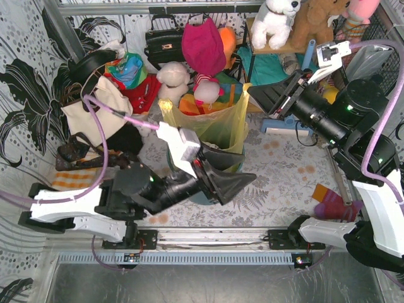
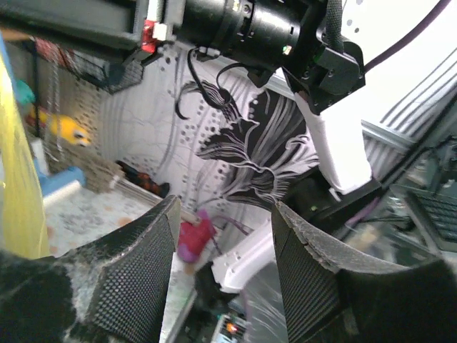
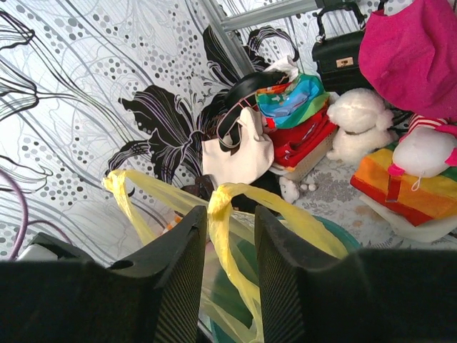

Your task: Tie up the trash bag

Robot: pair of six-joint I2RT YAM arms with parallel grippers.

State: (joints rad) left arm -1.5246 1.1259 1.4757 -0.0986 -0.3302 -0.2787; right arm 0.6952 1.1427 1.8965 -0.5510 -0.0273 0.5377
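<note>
Straddling 1 of 2 trash bag (image 1: pixel 218 126) ears, R claw (image 3: pixel 230 227) half-open, L claw (image 2: pixel 225 214) wide, empty

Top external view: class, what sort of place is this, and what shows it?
Probably a robot test cell staged as a cluttered room: a metal frame hung with floral cloth, and plush toys and a black handbag piled at the back.

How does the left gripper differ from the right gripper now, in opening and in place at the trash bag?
The left gripper has its fingers wide apart with nothing between; the right gripper has them closer, around a yellow handle of the trash bag. The left gripper is at the bag's near side, the right gripper at its far right corner. Both are open, pinching nothing.
</note>
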